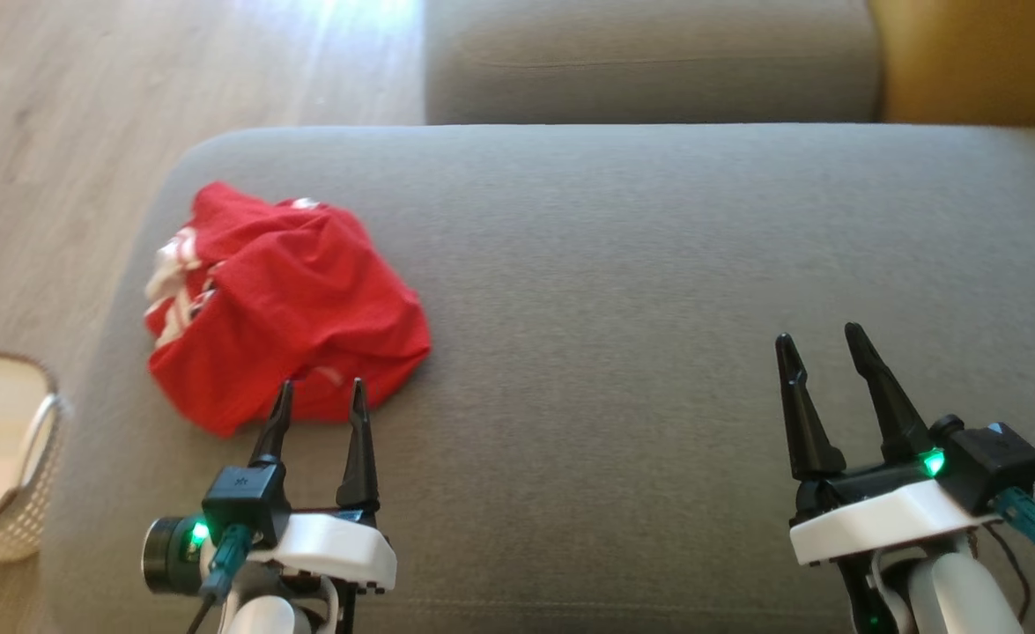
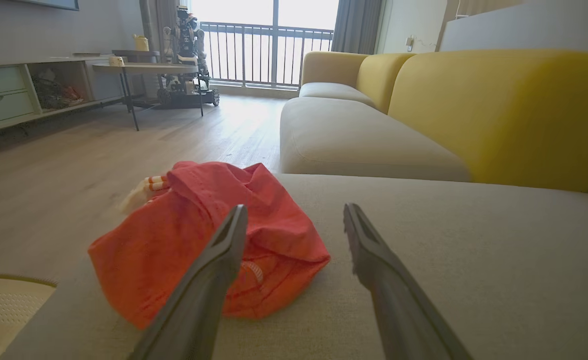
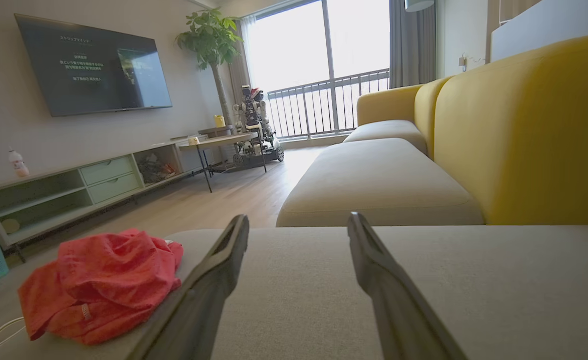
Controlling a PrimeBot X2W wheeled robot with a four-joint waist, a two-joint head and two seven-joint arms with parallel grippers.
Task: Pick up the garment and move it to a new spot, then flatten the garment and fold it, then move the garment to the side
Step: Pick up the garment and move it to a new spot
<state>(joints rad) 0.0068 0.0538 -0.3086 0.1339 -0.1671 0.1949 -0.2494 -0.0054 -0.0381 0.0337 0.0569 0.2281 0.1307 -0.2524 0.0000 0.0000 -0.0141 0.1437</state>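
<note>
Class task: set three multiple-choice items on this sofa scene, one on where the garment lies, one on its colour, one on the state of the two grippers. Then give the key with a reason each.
1. Where on the grey seat cushion does the garment lie, in the head view? A) left end B) middle C) right end
2. What is the garment's main colour? A) blue B) green C) red
3. How are the left gripper and right gripper? A) both shut B) both open C) left shut on the garment
Key: 1 A, it sits near the cushion's left edge; 2 C, red cloth with some white trim; 3 B, each pair of fingers stands apart, holding nothing.
</note>
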